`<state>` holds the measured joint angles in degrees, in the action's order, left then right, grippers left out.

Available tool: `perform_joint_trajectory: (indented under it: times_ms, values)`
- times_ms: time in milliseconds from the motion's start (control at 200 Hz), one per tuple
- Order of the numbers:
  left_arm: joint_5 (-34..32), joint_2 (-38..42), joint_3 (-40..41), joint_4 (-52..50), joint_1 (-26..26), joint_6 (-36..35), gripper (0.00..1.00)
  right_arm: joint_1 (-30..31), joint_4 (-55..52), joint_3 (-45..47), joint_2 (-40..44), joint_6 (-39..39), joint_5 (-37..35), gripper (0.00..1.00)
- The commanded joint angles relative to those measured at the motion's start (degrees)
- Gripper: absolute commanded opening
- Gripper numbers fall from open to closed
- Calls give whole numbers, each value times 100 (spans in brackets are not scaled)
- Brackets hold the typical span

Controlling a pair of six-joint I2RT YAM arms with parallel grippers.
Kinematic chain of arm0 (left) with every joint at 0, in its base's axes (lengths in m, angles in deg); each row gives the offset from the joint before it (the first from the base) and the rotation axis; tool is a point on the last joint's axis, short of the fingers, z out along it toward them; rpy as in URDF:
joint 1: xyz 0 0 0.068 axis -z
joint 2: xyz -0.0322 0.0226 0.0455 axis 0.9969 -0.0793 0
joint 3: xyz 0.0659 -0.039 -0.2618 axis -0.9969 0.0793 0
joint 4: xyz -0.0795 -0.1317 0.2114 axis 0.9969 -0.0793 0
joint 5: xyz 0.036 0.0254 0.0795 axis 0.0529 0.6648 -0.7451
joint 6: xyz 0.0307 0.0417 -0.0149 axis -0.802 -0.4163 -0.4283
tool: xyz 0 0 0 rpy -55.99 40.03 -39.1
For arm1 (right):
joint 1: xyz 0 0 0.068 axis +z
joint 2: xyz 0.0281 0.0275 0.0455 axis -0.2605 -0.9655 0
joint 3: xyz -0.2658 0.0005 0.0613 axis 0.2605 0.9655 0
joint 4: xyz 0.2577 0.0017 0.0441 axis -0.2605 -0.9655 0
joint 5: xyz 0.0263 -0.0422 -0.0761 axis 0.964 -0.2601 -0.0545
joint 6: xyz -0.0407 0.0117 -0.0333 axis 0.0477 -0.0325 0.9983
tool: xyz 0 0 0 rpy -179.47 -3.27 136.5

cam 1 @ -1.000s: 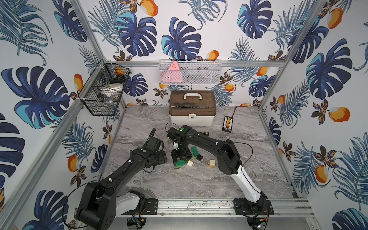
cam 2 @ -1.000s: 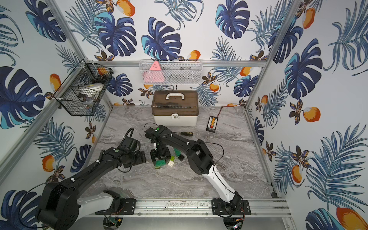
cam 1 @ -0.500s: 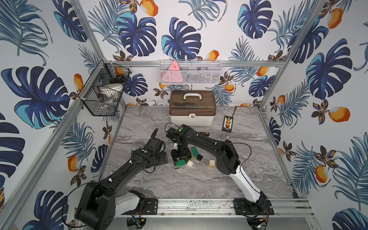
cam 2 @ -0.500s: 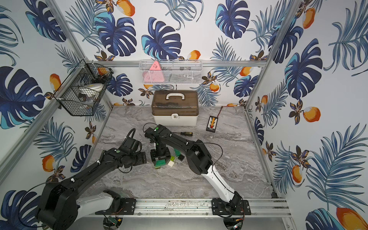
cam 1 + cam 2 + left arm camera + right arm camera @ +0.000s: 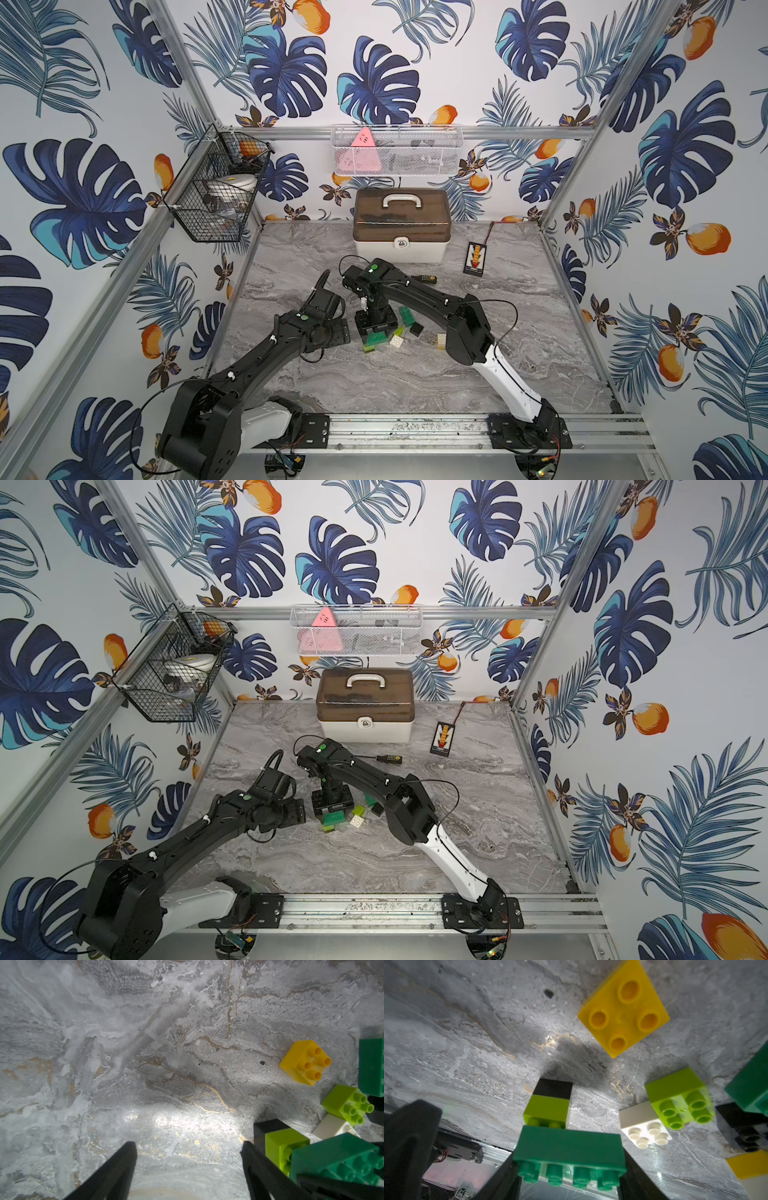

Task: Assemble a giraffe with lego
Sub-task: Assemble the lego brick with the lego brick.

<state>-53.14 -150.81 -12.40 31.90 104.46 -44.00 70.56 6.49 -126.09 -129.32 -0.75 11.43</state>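
A small giraffe stack (image 5: 548,1109) stands on the marble table: a black brick, a lime brick, and a long dark green brick (image 5: 569,1147) across it. My right gripper (image 5: 569,1167) is shut on the ends of that dark green brick, and in both top views it (image 5: 376,328) points straight down over the stack (image 5: 334,817). My left gripper (image 5: 188,1145) is open with only bare table between its fingers. It lies low just left of the stack (image 5: 282,1147). Loose lego lies to the right: yellow (image 5: 623,1012), lime (image 5: 679,1097), white (image 5: 643,1126), black (image 5: 741,1126) and another dark green brick (image 5: 407,316).
A brown-lidded toolbox (image 5: 401,226) stands at the back, with a screwdriver (image 5: 424,278) and a small black card (image 5: 476,259) in front of it. A black wire basket (image 5: 216,195) and a white mesh basket (image 5: 397,149) hang on the walls.
My left gripper has edged slightly toward the stack. The right arm has shifted slightly to the left; the loose bricks have not moved.
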Motion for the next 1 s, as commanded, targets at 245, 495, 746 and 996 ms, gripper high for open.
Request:
perform_joint_trajectory:
  times_ms: [245, 495, 746, 996]
  values:
    - [63, -26, 9, 118, 7, 31, 84, 4, -71, -70, -122, -40, -71, 49]
    - [72, -36, 29, 138, 7, 32, 84, 24, -235, -381, -238, 198, -196, 48]
    - [63, -33, 20, 123, 7, 27, 84, 26, -314, -474, -290, 444, -296, 48]
    - [56, -63, 30, 104, 7, 37, 84, 45, -407, -504, -301, 745, -410, 48]
